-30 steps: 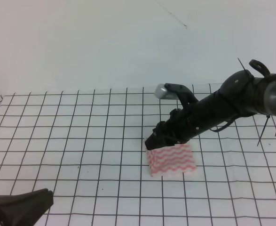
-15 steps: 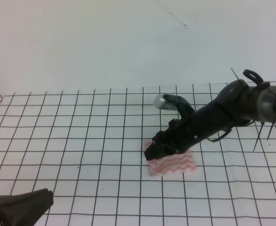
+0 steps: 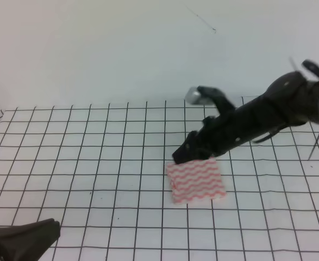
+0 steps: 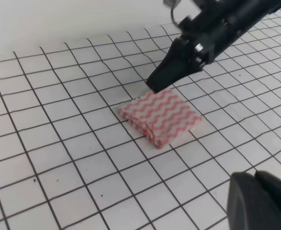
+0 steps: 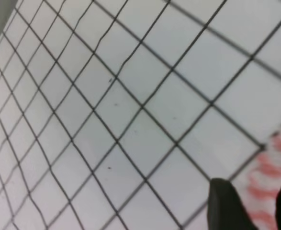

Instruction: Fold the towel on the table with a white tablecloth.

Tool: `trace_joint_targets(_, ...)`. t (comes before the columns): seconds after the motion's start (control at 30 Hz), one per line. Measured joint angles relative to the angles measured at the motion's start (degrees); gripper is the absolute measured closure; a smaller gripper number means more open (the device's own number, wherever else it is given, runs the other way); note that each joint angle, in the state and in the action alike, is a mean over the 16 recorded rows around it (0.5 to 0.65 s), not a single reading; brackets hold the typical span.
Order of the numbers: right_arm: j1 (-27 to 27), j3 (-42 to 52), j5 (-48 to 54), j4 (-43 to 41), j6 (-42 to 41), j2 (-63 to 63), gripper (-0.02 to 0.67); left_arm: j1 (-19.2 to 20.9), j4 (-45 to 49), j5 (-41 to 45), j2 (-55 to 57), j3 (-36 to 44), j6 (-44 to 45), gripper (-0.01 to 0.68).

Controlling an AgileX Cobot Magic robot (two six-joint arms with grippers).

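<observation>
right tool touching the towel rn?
Cannot tell. In the left wrist view the right tool meets the towel at its far edge; no gap or contact shows plainly.

Right gripper [image 3: 180, 156] has lifted off the towel [image 3: 196, 181] and pulled back toward 1 o'clock; a second ago its tip sat over the towel's upper-left part, now it sits just off the 11 o'clock corner. Towel's full folded face is now uncovered, lying flat on the tablecloth [image 3: 83, 163]. Right arm [image 3: 257, 117] sits higher in the high view, its elbow end shifted toward 2 o'clock.
</observation>
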Motion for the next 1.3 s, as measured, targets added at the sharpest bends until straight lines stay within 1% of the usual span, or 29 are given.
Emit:
trace_joint_targets(0.33, -1.7, 0.0, -0.8, -13.7, 4.3, -2.1, 0.604, 0.0, 0.1, 0.0, 0.0, 0.0, 0.0, 0.674)
trace_joint_targets(0.43, -1.7, 0.0, -1.9, -16.5, 5.5, -1.3, 0.631, 0.0, 0.1, 0.1, 0.0, 0.0, 0.0, 0.674)
trace_joint_targets(0.77, -1.7, 0.0, -5.0, -18.9, 7.0, 0.1, 0.643, 0.0, 0.1, 0.6, 0.0, 0.0, 0.0, 0.674)
trace_joint_targets(1.1, -1.7, 0.1, -2.1, -21.3, 7.9, -2.3, 0.644, 0.0, 0.1, 0.6, 0.0, 0.0, 0.0, 0.674)
trace_joint_targets(1.3, -1.7, 0.2, 0.4, -22.9, 8.8, -1.5, 0.645, 0.0, 0.1, 0.3, 0.0, 0.0, 0.0, 0.674)
